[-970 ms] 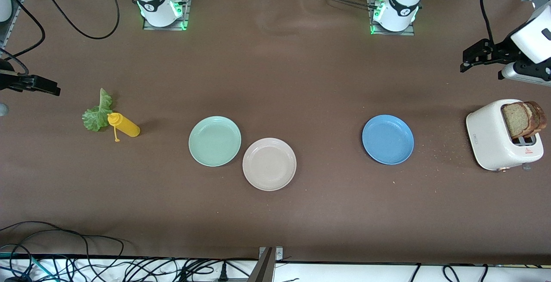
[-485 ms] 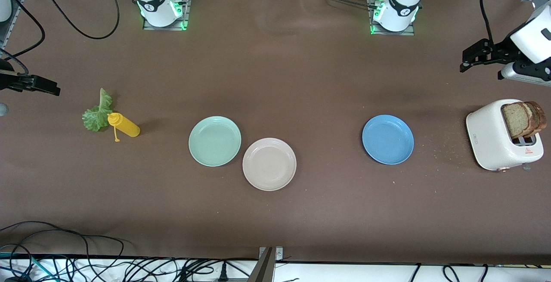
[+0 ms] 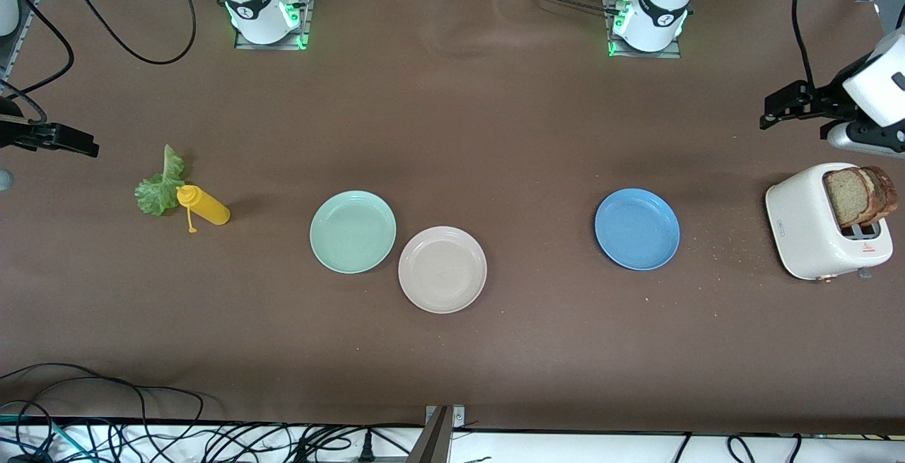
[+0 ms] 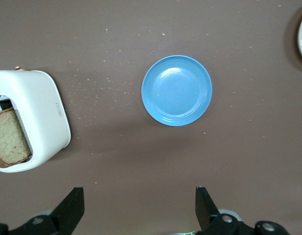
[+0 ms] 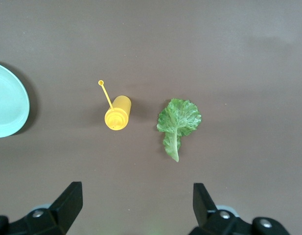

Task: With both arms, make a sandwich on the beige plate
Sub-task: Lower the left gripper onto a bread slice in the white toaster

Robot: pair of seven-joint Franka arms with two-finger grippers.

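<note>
meanwhile the left gripper [image 3: 771, 113], jaws wide and empty, has shifted slightly toward the table's edge over bare table near the toaster [image 3: 813, 226]. the right gripper [image 3: 81, 143], also wide and empty, is cut off at the frame edge.

Both arms up, jaws wide open

The left gripper [image 4: 138, 208] hangs high at its own end of the bench, holding nothing. The right gripper [image 5: 136, 205] hangs high at its own end, also holding nothing.
</note>
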